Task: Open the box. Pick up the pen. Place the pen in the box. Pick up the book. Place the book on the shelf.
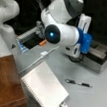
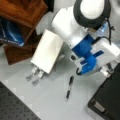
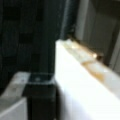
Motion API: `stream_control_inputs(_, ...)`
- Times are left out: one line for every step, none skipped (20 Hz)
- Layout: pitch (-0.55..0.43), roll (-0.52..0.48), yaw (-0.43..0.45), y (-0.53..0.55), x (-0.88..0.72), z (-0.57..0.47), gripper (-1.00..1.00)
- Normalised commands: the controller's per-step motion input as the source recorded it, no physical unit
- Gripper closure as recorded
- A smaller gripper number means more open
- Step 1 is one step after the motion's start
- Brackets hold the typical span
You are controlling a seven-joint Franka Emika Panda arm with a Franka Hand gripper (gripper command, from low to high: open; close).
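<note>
Presently the blue-and-white gripper [image 1: 75,57] hangs at the grey-sided, black-lidded box [image 1: 99,56], toward three o'clock; whether the box is open I cannot tell. At five o'clock the thin black pen [image 1: 78,83] lies on the grey tabletop [image 1: 94,100], beside the white spiral-bound book [image 1: 43,89].

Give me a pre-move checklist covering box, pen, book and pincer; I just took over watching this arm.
1. Box lid open: cannot tell.
2. Pen lying free on the table, outside the box: ok.
3. Book on the shelf: not ok; it lies on the table beside it.
4. Pincer close to the box: ok; it hangs at the box's side toward a front view's left.
</note>
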Motion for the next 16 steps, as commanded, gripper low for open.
stream_control_inputs(0.075,-0.183,0.185,0.21,0.18,0.45,1.0)
stream_control_inputs(0.074,-0.179,0.185,0.19,0.17,0.42,1.0)
stream_control_inputs(0.072,-0.172,0.187,0.17,0.16,0.41,1.0)
stream_control_inputs(0.073,-0.164,0.185,0.16,0.15,0.4,1.0)
stream_control_inputs(0.076,-0.158,0.178,0.15,0.13,0.4,1.0)
stream_control_inputs(0.079,-0.155,0.167,0.14,0.12,0.39,1.0)
stream_control_inputs(0.083,-0.15,0.157,0.14,0.11,0.39,1.0)
stream_control_inputs(0.085,-0.146,0.153,0.12,0.1,0.35,1.0)
stream_control_inputs(0.092,-0.135,0.137,0.13,0.09,0.37,1.0)
stream_control_inputs(0.095,-0.127,0.125,0.14,0.08,0.37,1.0)
stream_control_inputs(0.095,-0.12,0.111,0.16,0.07,0.38,1.0)
stream_control_inputs(0.093,-0.118,0.109,0.14,0.07,0.36,1.0)
stream_control_inputs(0.089,-0.117,0.11,0.14,0.06,0.36,1.0)
stream_control_inputs(0.091,-0.1,0.081,0.14,0.06,0.34,1.0)
stream_control_inputs(0.089,-0.095,0.074,0.14,0.06,0.32,1.0)
stream_control_inputs(0.089,-0.09,0.065,0.15,0.05,0.32,1.0)
